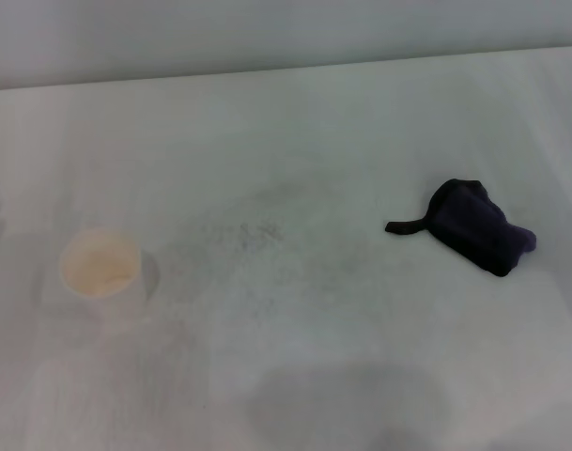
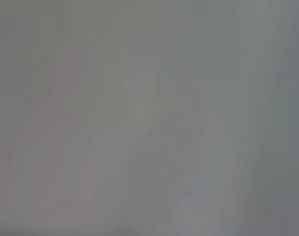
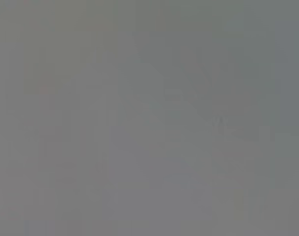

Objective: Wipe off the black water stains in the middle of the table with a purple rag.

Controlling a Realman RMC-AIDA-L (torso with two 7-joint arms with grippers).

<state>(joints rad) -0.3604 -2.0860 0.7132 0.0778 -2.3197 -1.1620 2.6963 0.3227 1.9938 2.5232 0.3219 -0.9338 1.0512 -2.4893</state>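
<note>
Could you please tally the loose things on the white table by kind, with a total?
Dark purple soft cloth rag with a black strap tail: 1
White paper cup: 1
Total: 2
They rest apart on the white table, with faint dark specks between them. Neither gripper is in view.

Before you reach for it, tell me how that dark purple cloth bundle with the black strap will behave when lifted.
The dark purple cloth bundle lies crumpled on the white table, so it will probably sag and unfold rather than hold its shape. It looks small and soft, likely light. Its thin black strap trails toward the faint dark stains and may dangle or drag.
</note>
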